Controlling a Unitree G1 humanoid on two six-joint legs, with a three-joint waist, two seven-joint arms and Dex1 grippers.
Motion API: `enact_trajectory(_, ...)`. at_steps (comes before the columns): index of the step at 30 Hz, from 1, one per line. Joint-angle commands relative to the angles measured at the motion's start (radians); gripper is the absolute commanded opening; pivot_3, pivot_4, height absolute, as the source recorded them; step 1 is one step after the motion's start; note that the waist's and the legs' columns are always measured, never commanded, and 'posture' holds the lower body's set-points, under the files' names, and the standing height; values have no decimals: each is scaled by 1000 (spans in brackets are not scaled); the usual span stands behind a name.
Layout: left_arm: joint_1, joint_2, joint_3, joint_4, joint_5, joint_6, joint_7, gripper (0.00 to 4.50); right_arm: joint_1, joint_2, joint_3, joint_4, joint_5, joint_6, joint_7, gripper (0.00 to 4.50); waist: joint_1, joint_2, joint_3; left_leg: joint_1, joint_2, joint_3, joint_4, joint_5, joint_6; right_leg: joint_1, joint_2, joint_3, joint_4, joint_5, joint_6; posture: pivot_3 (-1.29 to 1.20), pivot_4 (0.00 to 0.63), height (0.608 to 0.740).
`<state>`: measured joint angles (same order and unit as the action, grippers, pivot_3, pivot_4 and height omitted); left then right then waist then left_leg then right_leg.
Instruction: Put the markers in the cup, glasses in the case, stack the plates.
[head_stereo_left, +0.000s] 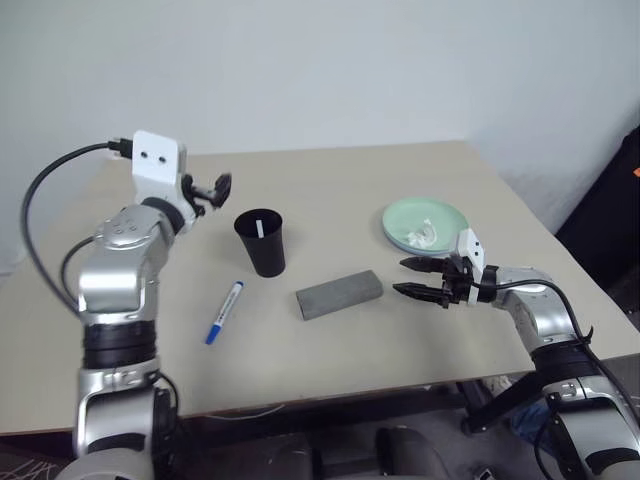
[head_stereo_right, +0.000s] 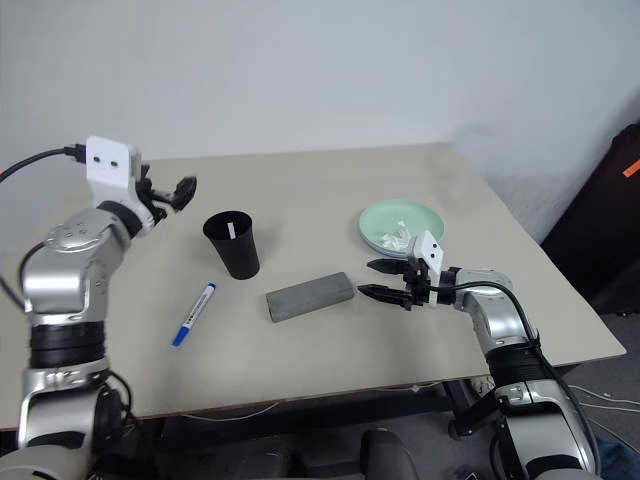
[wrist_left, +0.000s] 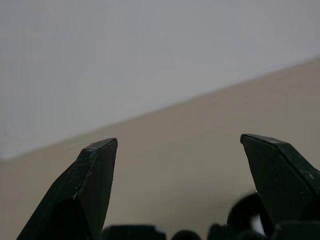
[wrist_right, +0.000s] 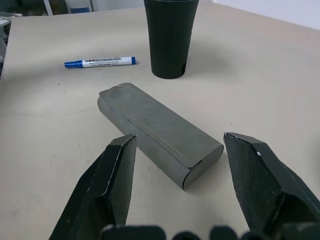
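On the counter (head_stereo_left: 330, 185) the black cup (head_stereo_left: 261, 241) stands upright with one marker (head_stereo_left: 259, 228) inside it. A second marker (head_stereo_left: 224, 312) with a blue cap lies flat near the cup, toward the robot. The grey case (head_stereo_left: 339, 294) lies closed between the cup and the right gripper (head_stereo_left: 408, 277), whose fingers are apart and empty. The left gripper (head_stereo_left: 218, 188) is raised beside the cup, wide apart, holding nothing. The plates (head_stereo_left: 423, 225) are stacked, the green one on top.

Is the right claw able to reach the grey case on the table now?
Probably yes. The right claw is open and points at the grey case, with bare table between them.
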<state>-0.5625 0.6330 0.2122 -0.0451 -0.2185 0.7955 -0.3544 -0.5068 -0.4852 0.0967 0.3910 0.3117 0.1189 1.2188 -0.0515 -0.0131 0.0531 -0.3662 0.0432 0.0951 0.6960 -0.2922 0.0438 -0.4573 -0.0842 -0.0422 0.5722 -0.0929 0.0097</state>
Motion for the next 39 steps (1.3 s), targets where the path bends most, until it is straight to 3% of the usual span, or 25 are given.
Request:
enact_trajectory(1, 26, 71, -20, -94, -47, 146, -80, 4180, -37, 2, -10, 1, -4, -23, 10, 3019, 0, 0, 0, 0, 0, 0, 0, 0, 0, 0, 0, 0, 0, 0, 0, 0, 0, 733)
enact_trajectory(10, 223, 161, -98, -182, -74, 268, -180, 4180, -34, 7, -6, 9, -9, -37, 15, 3019, 0, 0, 0, 0, 1, 1, -2, 0, -1, -2, 0, 0, 0, 0, 0, 0, 0, 733)
enact_trajectory(20, 220, 126, -234, -95, -33, 270, -166, 4180, -21, 16, -6, 1, -15, -39, 2, 3019, 2, -1, 1, 0, 1, 1, -4, 1, -2, -2, 0, 0, 0, 0, 0, 0, 0, 733)
enact_trajectory(28, 234, 90, -239, -54, -18, 294, -128, 4180, -7, 15, -13, -3, -18, -44, -3, 3019, 2, -1, 1, 0, 0, 1, -4, 1, -2, -2, 0, 0, 0, 0, 0, 0, 0, 733)
enact_trajectory(31, 231, 83, -238, -45, -12, 292, -122, 3584, -9, 16, -13, 0, -19, -46, -4, 3019, 3, -1, 1, 1, 0, 1, -4, 1, -2, -2, 0, 0, 0, 0, 0, 0, 0, 733)
enact_trajectory(39, 253, 75, -240, -35, -7, 280, -123, 885, -22, 18, -11, 14, -20, -54, -6, 3019, 0, -1, 1, 2, 1, 1, -4, 2, -4, -2, 0, 0, 1, 0, 0, 0, 0, 733)
